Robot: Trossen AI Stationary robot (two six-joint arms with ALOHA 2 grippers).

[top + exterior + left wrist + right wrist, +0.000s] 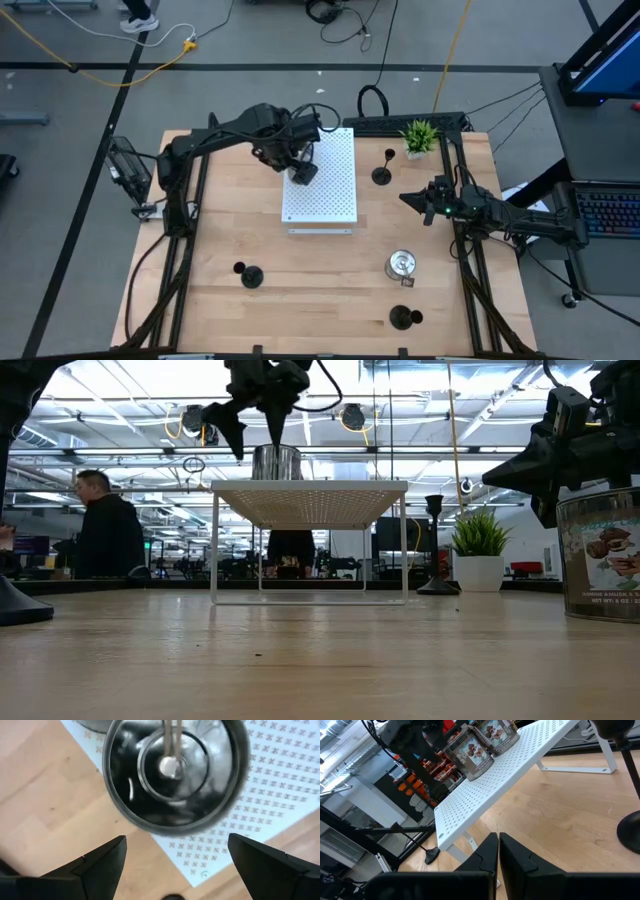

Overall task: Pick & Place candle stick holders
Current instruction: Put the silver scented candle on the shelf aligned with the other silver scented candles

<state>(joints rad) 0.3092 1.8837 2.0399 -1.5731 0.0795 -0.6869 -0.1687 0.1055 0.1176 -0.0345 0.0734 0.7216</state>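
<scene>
- Hovering over the far-left part of the white perforated board (322,180), the left gripper (299,172) has its fingers (100,862) spread wide apart, holding nothing.
- Directly under it, in the left wrist view, a silver tin can stands on the board near the board's corner; the low view shows it upright on the raised board (308,492), with the gripper (255,415) just above it.
- A second silver tin can stands just beside the first (470,752) on the board (seen from the right wrist).
- The right gripper (428,205) hangs above the tabletop (330,290) on the right side, well apart from the board, fingers pressed together and empty.
- A third silver tin can sits on the tabletop near the right arm, toward the front.
- Black holders on the tabletop: one front left (250,275), one front right (402,318), one between the board and the potted plant (382,172).
- The potted plant (419,137) stands at the far right corner.
- A person (105,525) shows in the room behind.
</scene>
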